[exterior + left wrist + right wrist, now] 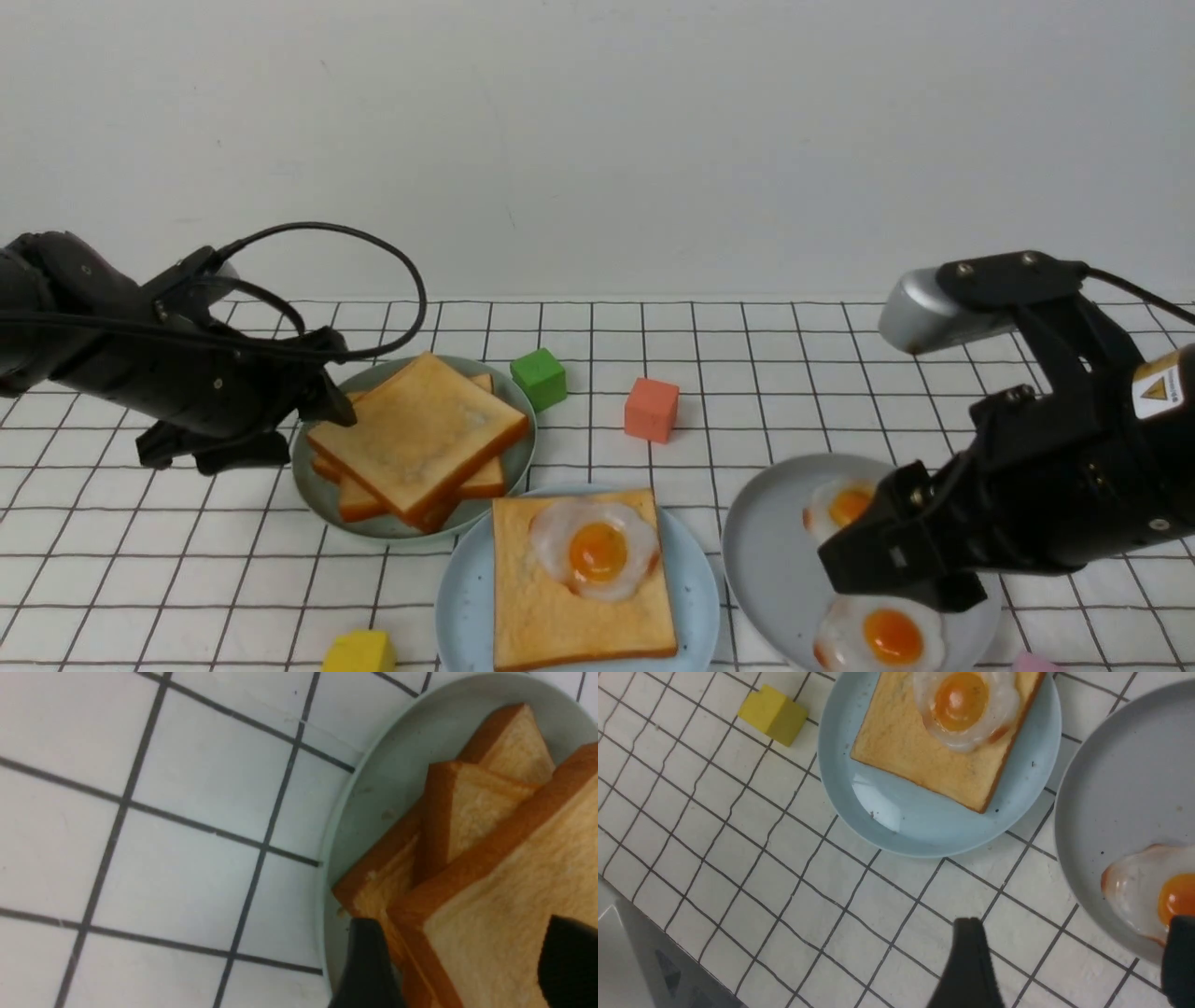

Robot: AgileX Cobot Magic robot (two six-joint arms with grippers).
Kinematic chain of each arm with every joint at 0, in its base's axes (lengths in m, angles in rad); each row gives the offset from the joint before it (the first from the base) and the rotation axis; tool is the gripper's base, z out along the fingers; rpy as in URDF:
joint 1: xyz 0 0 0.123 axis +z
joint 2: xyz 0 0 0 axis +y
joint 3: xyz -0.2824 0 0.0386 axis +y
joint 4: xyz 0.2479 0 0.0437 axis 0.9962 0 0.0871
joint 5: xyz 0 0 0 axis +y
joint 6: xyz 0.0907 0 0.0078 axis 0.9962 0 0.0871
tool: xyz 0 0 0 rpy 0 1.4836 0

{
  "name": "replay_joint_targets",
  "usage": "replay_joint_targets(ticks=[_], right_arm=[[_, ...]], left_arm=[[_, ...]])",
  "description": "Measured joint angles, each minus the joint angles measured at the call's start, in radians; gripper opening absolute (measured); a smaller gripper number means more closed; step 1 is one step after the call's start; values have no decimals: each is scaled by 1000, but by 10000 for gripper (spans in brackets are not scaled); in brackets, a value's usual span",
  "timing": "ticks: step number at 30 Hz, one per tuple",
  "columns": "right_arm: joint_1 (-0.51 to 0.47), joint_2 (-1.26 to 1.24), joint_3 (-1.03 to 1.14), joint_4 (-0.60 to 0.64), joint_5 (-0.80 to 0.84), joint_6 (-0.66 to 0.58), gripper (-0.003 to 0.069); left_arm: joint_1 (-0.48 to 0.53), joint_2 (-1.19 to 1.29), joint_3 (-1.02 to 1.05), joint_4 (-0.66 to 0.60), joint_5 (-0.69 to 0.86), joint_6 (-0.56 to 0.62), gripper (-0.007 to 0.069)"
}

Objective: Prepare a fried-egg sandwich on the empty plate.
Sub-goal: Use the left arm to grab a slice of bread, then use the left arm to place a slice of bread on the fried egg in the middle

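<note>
blue plate, gridded cloth, white wall

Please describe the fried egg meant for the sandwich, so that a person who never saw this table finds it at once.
Find the light blue plate at the front centre of the checked table. A toast slice lies on it, with the fried egg on its far half. It is the only egg on bread; the other two lie bare on the grey plate.
</note>
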Motion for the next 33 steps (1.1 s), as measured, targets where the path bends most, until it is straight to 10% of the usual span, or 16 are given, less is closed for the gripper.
replay_joint_targets(ticks=[6, 16, 33], right_arm=[[1, 0, 0, 5, -2, 0, 527], [1, 0, 0, 7, -2, 0, 527], [1, -3, 0, 29, 19, 0, 527]], left_arm=[[1, 54, -6, -23, -26, 12, 470], [-1, 72, -14, -97, -37, 105, 112], [-71, -168, 41, -122, 62, 324, 87]])
